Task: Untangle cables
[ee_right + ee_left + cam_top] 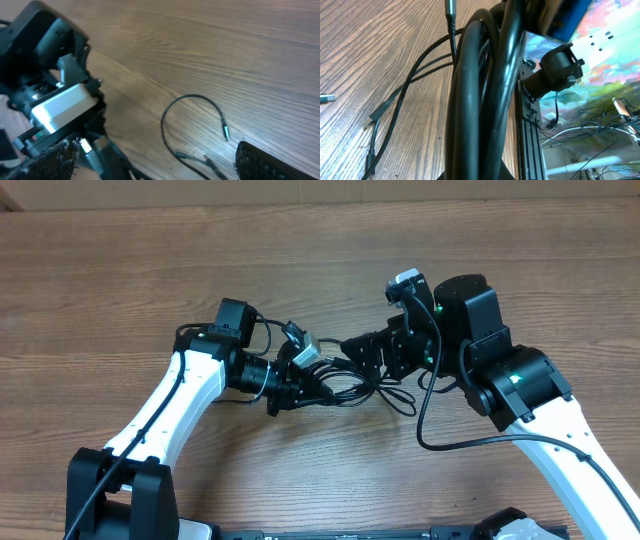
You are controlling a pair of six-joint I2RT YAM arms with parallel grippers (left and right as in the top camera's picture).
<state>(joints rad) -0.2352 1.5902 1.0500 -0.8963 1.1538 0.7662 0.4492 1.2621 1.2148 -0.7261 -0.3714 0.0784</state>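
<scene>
I counted one wooden table (120,260) and two arms on it, the left arm (185,390) and the right arm (545,415). That gave two grippers, one per arm: the left gripper (300,385) and the right gripper (352,352). From overhead the cables (350,388) made one tangle, and I could not count its strands there. The left wrist view gave me two thin strands (420,70) side by side and several plug ends, at the top, at the left edge and at the lower left. The right wrist view showed one looping strand (175,107) with one plug tip (226,132).
</scene>
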